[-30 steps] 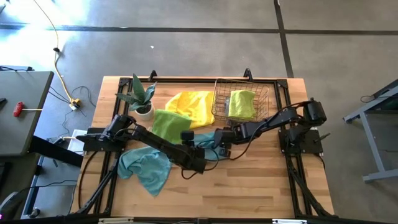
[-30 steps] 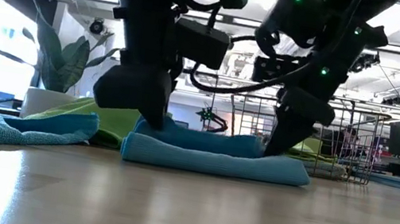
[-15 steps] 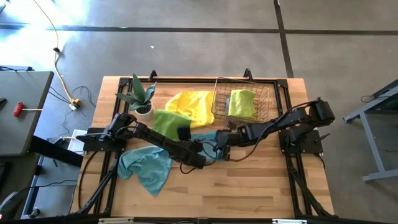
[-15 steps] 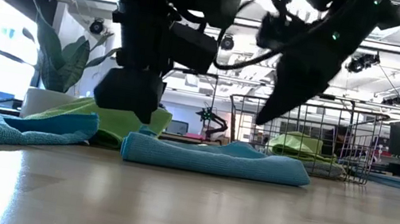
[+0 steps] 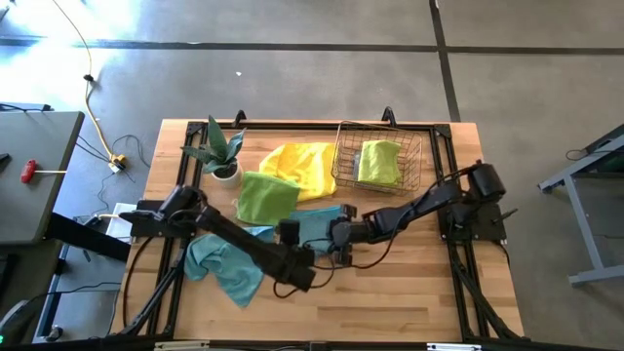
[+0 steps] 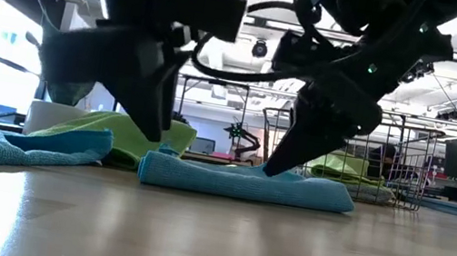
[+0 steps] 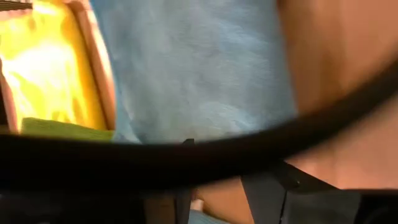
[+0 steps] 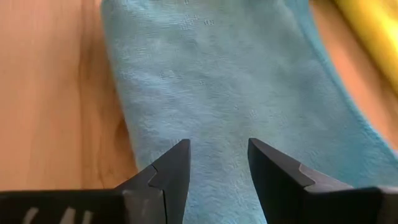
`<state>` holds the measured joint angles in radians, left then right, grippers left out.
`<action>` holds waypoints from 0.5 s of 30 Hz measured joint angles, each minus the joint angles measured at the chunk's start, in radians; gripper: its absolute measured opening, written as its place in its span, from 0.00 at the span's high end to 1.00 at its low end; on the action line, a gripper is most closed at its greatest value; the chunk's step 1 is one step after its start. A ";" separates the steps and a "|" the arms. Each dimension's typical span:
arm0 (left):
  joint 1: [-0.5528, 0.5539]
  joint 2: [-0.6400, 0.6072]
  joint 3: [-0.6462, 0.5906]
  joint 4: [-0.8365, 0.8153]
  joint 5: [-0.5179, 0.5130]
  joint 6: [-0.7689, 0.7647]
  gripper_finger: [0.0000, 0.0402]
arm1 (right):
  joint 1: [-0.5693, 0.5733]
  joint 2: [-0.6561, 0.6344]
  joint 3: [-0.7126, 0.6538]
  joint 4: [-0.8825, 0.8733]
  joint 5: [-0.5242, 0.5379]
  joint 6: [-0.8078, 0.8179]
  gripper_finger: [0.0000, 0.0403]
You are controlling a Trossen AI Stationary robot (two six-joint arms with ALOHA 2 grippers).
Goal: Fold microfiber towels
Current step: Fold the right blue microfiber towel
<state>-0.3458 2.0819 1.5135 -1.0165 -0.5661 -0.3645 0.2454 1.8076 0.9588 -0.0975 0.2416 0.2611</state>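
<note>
The wooden surface [image 5: 409,292] stands on a grey concrete floor; the low view looks into a bright workshop. A folded teal towel [image 5: 317,220] lies flat mid-surface, its long edges neat. The right pincer [image 8: 217,163] hovers over it, fingers parted, gripping nothing. The left pincer [image 5: 292,234] sits at its near end; that one is partly open. Another teal towel [image 5: 229,265] lies crumpled nearby
</note>
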 joint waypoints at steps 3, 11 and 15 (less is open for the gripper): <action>-0.029 0.000 0.000 -0.003 0.027 -0.036 0.73 | 0.006 0.007 0.000 0.003 -0.054 0.021 0.64; -0.105 0.000 0.000 -0.012 0.188 -0.052 0.73 | 0.091 0.009 0.000 -0.048 -0.164 0.079 0.65; -0.149 0.000 0.000 -0.011 0.253 -0.065 0.73 | 0.159 0.009 0.001 -0.116 -0.165 0.103 0.65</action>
<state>-0.4943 2.0823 1.5135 -1.0279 -0.3132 -0.4299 0.4043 1.8163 0.9596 -0.2134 0.0769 0.3644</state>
